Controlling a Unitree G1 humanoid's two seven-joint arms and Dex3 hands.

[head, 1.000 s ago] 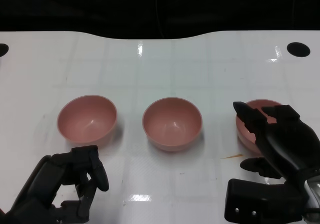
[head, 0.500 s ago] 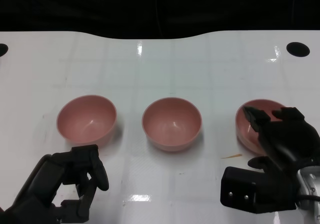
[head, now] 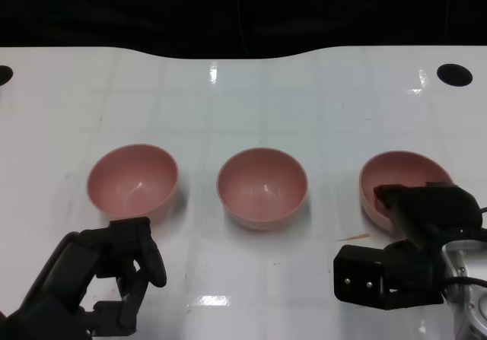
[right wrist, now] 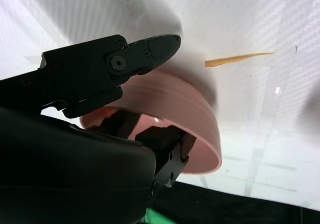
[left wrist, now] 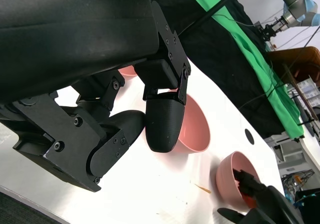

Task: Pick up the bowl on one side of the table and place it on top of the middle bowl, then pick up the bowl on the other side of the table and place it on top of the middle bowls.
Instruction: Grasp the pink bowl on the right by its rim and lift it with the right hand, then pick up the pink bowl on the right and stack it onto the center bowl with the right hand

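On the white surface (head: 251, 112), three pink bowls stood in a row, each upright and well apart from its neighbours. Farthest to the left was the left bowl (head: 132, 180), sitting alone on the surface. Just in front of it, nearer the robot, hung the left robot hand (head: 106, 275), its black fingers curled inward around nothing; it touched no bowl. The left wrist view showed those fingers (left wrist: 165, 126) bent in, with nothing between them.

In the centre was the middle bowl (head: 262, 187), with nothing stacked in it.

At the right stood the right bowl (head: 396, 184), and the right robot hand (head: 422, 214) was at its near rim. In the head view a fingertip reached over the rim into the bowl's hollow. The right wrist view showed the rim between one finger (right wrist: 125, 58) along the outer wall and others inside, but the robot hand was still closing and not yet grasping the right bowl. The bowl itself appeared to rest on the surface. Just beside it on the surface, toward the middle bowl, lay a thin orange sliver (head: 354, 237). A dark round hole (head: 454, 74) marked the surface's far right corner.
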